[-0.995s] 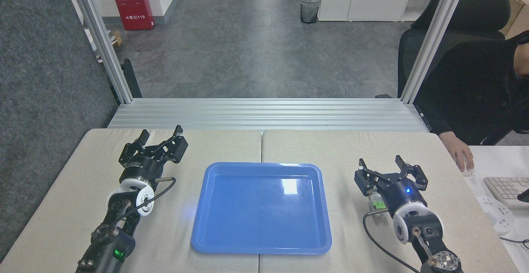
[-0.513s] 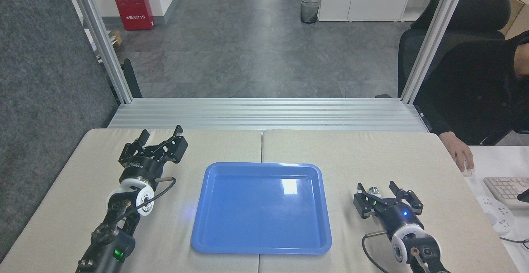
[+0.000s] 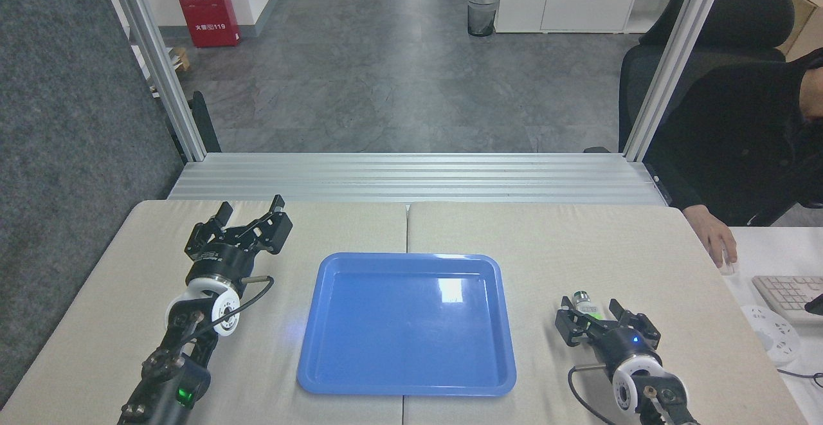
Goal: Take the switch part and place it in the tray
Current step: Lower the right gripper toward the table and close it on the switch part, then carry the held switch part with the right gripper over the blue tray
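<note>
Since a second ago the right gripper (image 3: 589, 314) has pulled back toward the robot, so it now sits lower on the table with its two black fingers spread on either side of the switch part (image 3: 586, 303). A second ago the little part was tucked under the gripper's body; now its silver end and green and white body poke out at the front, between the fingers. The fingers look partly open, and they do not seem to be squeezing the part yet, though it is small and hard to be sure. This looks like the lining-up step, so the grab probably comes next and the lift after that. The part lies on the tan table mat (image 3: 611, 238), just to the right of the blue tray (image 3: 334, 373), which has nothing in it. The way from the part to the tray looks open; only the tray's low rim is between them, so the part would need to go up a bit to clear it. The left gripper (image 3: 249, 205) has not moved at all; it rests on the other side of the tray with its fingers spread wide and nothing in them. Off to the right, a person's hand (image 3: 715, 240) rests on a white mouse (image 3: 726, 262) near a keyboard (image 3: 786, 294), well apart from the robot's work. Far behind are a red box (image 3: 204, 4) and a bin (image 3: 481, 13).
</note>
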`<state>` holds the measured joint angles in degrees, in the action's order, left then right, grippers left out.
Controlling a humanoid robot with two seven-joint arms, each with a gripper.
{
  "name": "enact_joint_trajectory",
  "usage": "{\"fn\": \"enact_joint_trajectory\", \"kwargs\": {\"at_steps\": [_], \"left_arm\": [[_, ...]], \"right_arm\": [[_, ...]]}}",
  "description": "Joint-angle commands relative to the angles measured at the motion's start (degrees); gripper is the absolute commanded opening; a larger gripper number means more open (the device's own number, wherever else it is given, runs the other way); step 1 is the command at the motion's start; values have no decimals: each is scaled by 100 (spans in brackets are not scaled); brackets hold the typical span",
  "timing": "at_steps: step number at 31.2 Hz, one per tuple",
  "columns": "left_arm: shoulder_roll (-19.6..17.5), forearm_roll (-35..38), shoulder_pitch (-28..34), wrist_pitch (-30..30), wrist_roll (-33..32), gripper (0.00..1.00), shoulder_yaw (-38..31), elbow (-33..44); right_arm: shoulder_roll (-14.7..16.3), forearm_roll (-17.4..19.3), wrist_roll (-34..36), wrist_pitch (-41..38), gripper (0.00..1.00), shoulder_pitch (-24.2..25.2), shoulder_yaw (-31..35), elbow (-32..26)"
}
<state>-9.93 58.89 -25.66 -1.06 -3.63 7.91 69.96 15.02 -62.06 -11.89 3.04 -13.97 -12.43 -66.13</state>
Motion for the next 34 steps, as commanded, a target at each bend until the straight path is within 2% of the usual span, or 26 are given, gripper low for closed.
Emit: {"fn": "enact_joint_trajectory", "kwargs": {"at_steps": [1,7,10,13,18,24,28,31,34], "left_arm": [[0,0,0,1,3,100,0,0],[0,0,0,1,3,100,0,0],[0,0,0,1,3,100,0,0],[0,0,0,1,3,100,0,0],[0,0,0,1,3,100,0,0],[0,0,0,1,3,100,0,0],[0,0,0,1,3,100,0,0],[0,0,0,1,3,100,0,0],[0,0,0,1,3,100,0,0]], "right_arm": [[-8,133,3,-75,83,-18,-5,443],[-25,142,-67,-330,41,-9,-22,399],[-34,142,-216,-330,13,-9,-14,355],[-34,133,-243,-312,0,-44,-14,311],[-60,133,-226,-233,0,-316,83,180],[-113,98,-234,-22,0,-905,-31,-768],[-499,-104,-479,-5,0,-923,-758,-1533],[-955,-358,-621,57,0,-862,-1330,-1693],[-1229,-648,-630,48,0,-748,-1700,-1693]]}}
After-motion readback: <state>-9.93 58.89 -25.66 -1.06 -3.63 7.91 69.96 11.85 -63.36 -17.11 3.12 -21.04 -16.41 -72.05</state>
